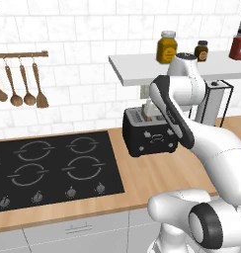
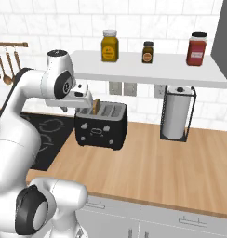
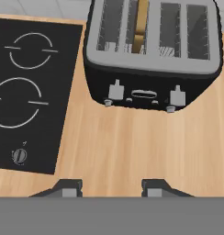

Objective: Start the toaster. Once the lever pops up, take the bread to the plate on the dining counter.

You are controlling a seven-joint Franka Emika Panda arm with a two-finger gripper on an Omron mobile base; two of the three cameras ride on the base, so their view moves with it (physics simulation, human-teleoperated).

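Observation:
The glossy black toaster (image 1: 148,132) (image 2: 101,124) (image 3: 150,55) stands on the wooden wall counter by the hob. The bread (image 3: 141,23) (image 2: 96,107), a tan slice, stands upright in a left slot with its top above the slot. Two grey levers (image 3: 115,89) sit on the toaster's front face. My gripper (image 3: 113,189) (image 2: 87,104) hovers in front of the toaster, pointing down. Its fingertips (image 3: 70,188) stand apart with nothing between them, clear of the toaster. The plate and the dining counter are out of view.
A black hob (image 1: 48,168) lies left of the toaster. Wooden spoons (image 1: 19,84) hang on the wall. A white shelf (image 2: 148,67) with jars runs just above the toaster. A paper towel holder (image 2: 176,114) stands to the right.

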